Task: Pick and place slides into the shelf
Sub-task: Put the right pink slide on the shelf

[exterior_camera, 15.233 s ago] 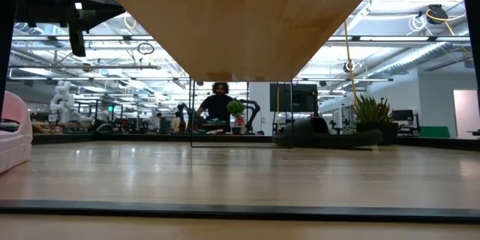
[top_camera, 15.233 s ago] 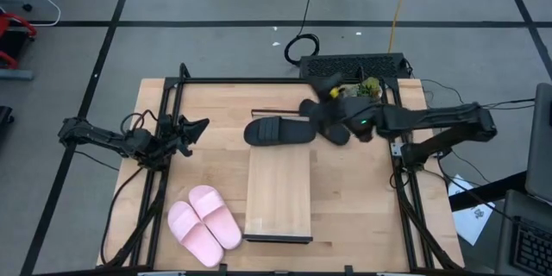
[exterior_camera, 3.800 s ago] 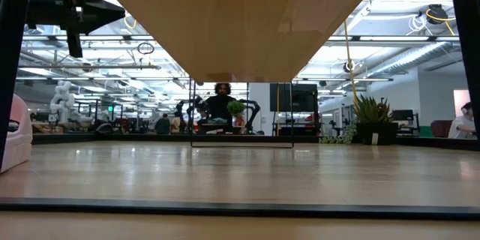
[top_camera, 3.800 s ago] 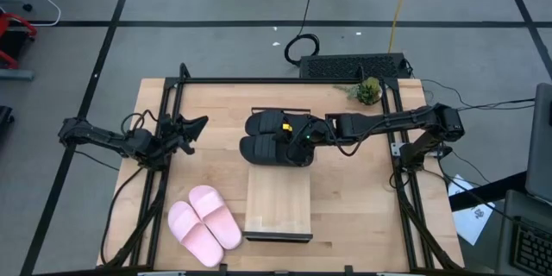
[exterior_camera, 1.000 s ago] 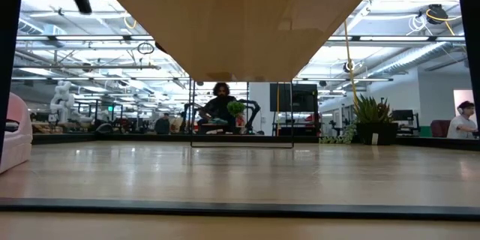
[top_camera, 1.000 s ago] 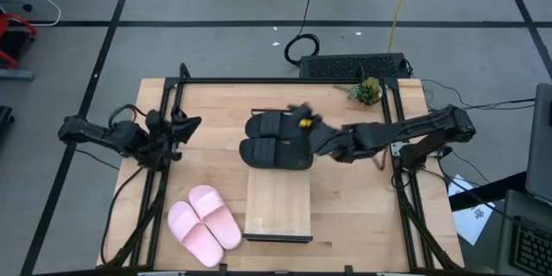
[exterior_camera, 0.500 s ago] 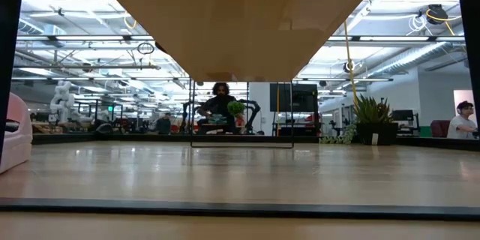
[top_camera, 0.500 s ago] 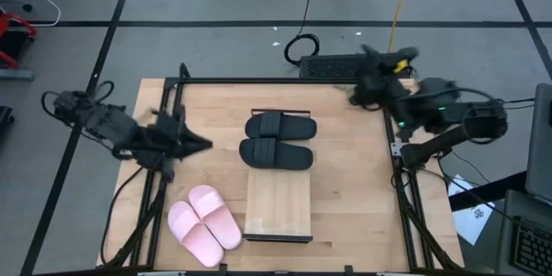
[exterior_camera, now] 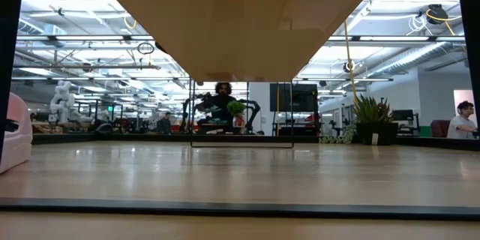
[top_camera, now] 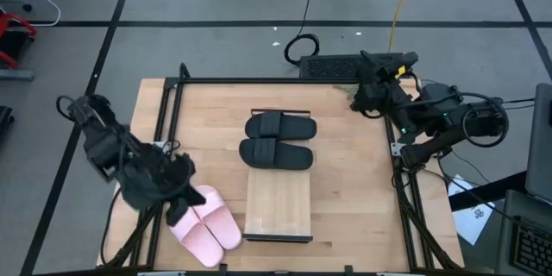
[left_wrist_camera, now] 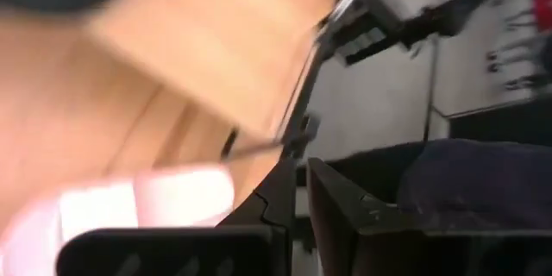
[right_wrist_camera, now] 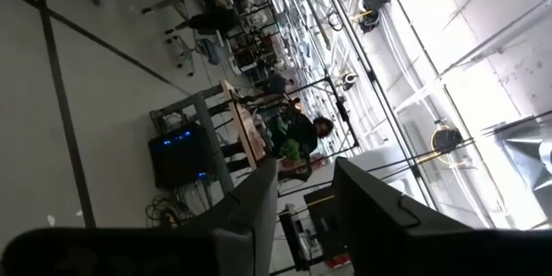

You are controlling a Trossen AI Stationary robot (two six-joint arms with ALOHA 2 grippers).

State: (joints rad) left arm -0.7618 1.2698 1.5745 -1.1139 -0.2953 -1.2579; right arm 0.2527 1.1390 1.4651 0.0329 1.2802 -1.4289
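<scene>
Pink slides [top_camera: 204, 225] sit at the near-left corner of the bench [top_camera: 345, 198], not yet shelved, and the left pincer [top_camera: 177, 191] has swung down right over them from where it was parked by the left rail half a second ago. Can't tell from up top if it's released or clenched. Moving right: the black slides [top_camera: 278, 141] lie side by side on the far end of the shelf [top_camera: 278, 198], same spot as a second back, so that pair looks done. Right pincer [top_camera: 366, 73] has pulled off to the far-right corner, up by the plant; its wrist cam shows the fingers [right_wrist_camera: 255, 198] apart, gripping nothing. So I'd say the job's flipped to the left arm and the pink pair.

Views: left wrist cam is a blur, but shows pink [left_wrist_camera: 142, 200] right by the fingers [left_wrist_camera: 341, 207]. Low cam only catches a pink edge [exterior_camera: 15, 133] and the shelf underside [exterior_camera: 240, 15], no arms.
</scene>
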